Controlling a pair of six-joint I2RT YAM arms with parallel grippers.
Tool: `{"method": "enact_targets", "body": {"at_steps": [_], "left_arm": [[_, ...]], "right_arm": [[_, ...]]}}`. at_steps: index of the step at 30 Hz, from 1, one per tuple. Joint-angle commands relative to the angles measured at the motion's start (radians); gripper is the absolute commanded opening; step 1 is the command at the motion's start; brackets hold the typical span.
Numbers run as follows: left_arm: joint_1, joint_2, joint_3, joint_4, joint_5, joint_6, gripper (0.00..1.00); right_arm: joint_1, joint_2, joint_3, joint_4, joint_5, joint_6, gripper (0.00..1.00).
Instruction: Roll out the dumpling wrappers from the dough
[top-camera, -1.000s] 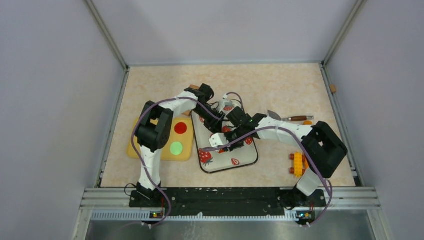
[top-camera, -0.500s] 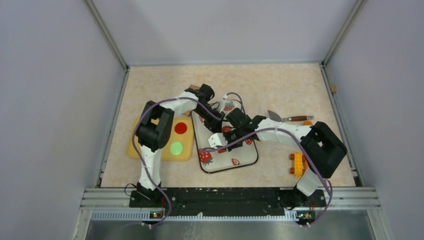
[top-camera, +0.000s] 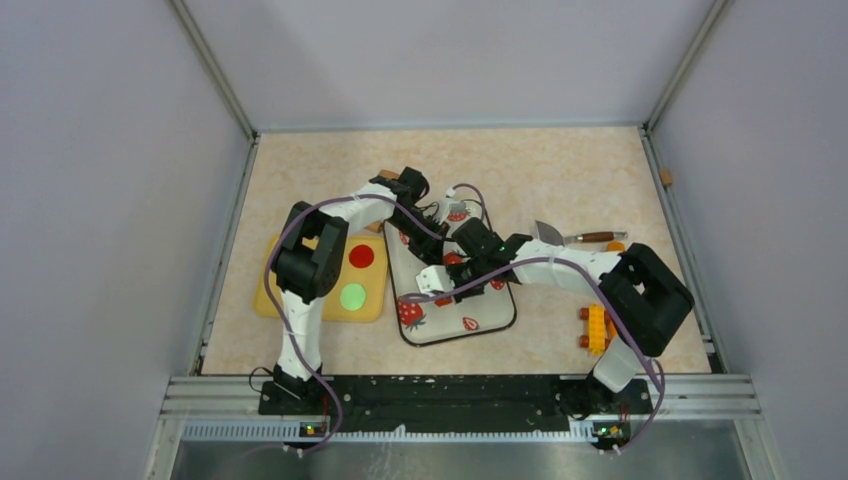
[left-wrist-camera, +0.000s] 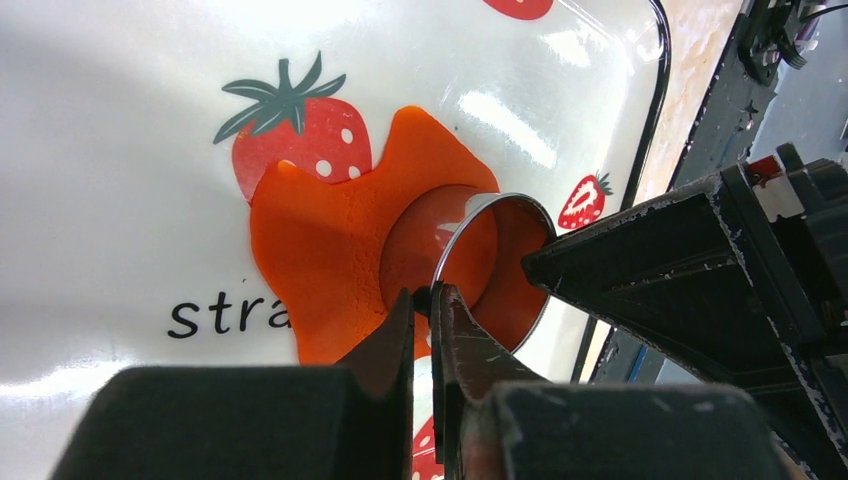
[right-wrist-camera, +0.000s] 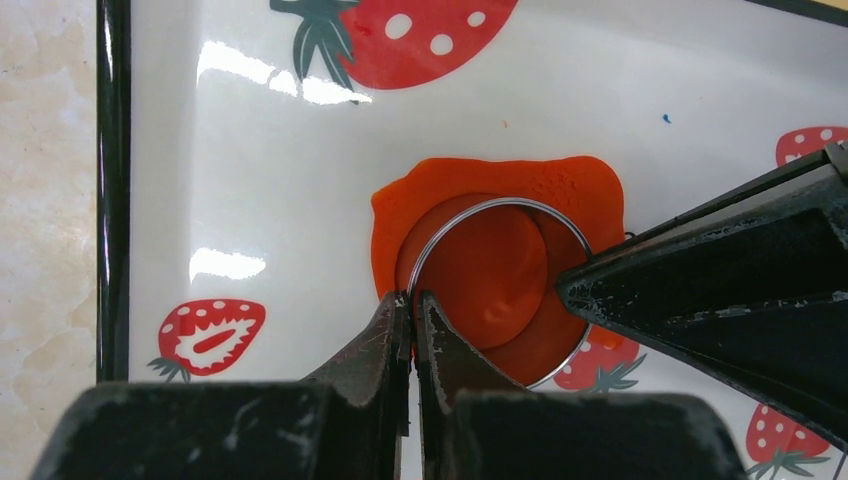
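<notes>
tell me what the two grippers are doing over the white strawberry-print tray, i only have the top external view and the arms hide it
Observer: The left gripper is pinched shut on the rim of the thin round metal ring cutter.
Operator: and the right one
Observer: The right gripper pinches the same rim, on the opposite side.
Operator: any dough under it
Observer: Yes, the cutter is over the flattened orange-red clay dough, and a round cut outline shows inside it.
</notes>
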Motion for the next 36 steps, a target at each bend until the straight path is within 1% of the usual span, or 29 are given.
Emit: {"method": "enact_targets", "body": {"at_steps": [1,9,19,21,24,30,36], "left_arm": [[-0.007,0.027,0.006,0.050,-0.025,-0.010,0.00],[-0.020,0.077,0.074,0.035,-0.017,-0.003,0.00],[-0.038,0.123,0.154,0.001,-0.018,0.008,0.00],[-0.039,0.127,0.162,-0.003,-0.018,0.008,0.00],[-0.038,0.123,0.159,-0.013,-0.026,0.010,0.00],[-0.037,0.084,0.082,-0.022,-0.027,0.012,0.00],[-0.038,0.033,-0.012,-0.005,-0.023,0.003,0.00]], "right_arm": [[0.026,0.015,-0.045,0.047,-0.020,0.100,0.00],[0.063,0.010,-0.091,0.127,0.003,0.322,0.00],[0.089,0.018,-0.099,0.169,0.052,0.500,0.00],[0.089,0.018,-0.101,0.173,0.051,0.513,0.00],[0.089,0.022,-0.099,0.122,0.013,0.452,0.00],[0.059,0.068,-0.024,-0.106,-0.086,0.218,0.00],[0.052,0.076,0.017,-0.244,-0.079,0.034,0.00]]}}
